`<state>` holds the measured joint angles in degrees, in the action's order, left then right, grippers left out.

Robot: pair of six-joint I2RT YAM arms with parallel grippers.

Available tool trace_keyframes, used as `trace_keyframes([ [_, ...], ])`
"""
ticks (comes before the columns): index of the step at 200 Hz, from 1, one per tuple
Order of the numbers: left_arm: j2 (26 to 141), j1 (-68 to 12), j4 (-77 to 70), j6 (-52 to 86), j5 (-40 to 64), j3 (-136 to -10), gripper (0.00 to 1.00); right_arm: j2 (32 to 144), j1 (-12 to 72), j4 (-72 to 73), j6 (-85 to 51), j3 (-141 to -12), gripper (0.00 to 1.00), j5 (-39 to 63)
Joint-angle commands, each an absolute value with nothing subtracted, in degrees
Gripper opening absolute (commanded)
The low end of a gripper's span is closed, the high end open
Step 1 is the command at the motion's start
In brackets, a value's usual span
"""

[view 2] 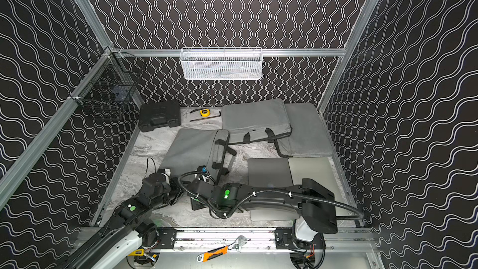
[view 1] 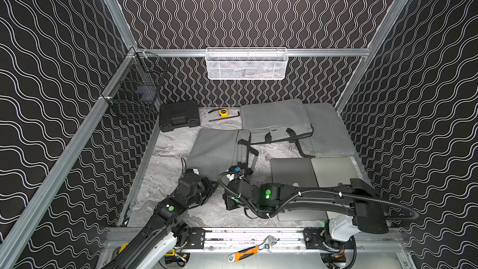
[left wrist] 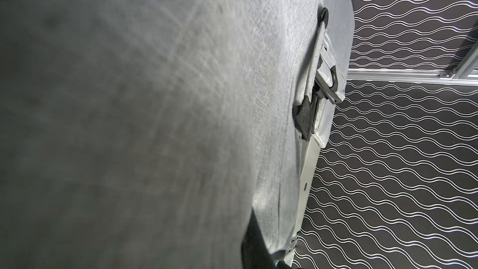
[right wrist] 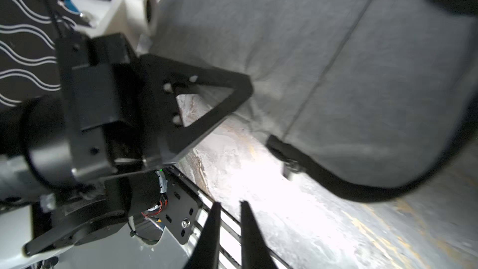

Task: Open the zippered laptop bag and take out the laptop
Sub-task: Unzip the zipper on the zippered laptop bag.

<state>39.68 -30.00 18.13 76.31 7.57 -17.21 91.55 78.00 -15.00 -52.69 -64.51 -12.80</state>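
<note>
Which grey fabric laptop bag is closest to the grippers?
The grey fabric laptop bag lying alone nearest the robot; the left gripper pinches its corner. The other two bags overlap by the back wall.

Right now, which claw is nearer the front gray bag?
Left. The left claw grips the bag at a corner; the right claw hangs just off its zipper edge, touching nothing.

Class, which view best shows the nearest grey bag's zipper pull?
The right wrist view: the zipper pull shows plainly at a corner of the bag. In both top views the right arm hides it; the left wrist view shows only fabric and straps.
</note>
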Motion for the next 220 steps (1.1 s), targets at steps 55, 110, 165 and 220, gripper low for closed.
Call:
trace_keyframes([
  [55,38.6,-29.9,16.1,76.1,7.5,-17.0,0.00,95.3,78.0,-15.0,-56.1,-63.8,0.30,-13.8],
  [110,37.6,-29.9,16.5,76.2,7.7,-17.0,0.00,99.1,76.6,-18.2,-57.9,-66.8,0.43,-16.1],
  [165,36.8,-30.0,16.2,76.6,8.7,-16.0,0.00,102.4,74.5,-19.1,-58.4,-69.4,0.43,-19.3],
  [220,36.8,-30.0,15.1,76.0,8.4,-15.3,0.00,102.6,74.3,-17.2,-54.2,-70.1,0.25,-18.1],
])
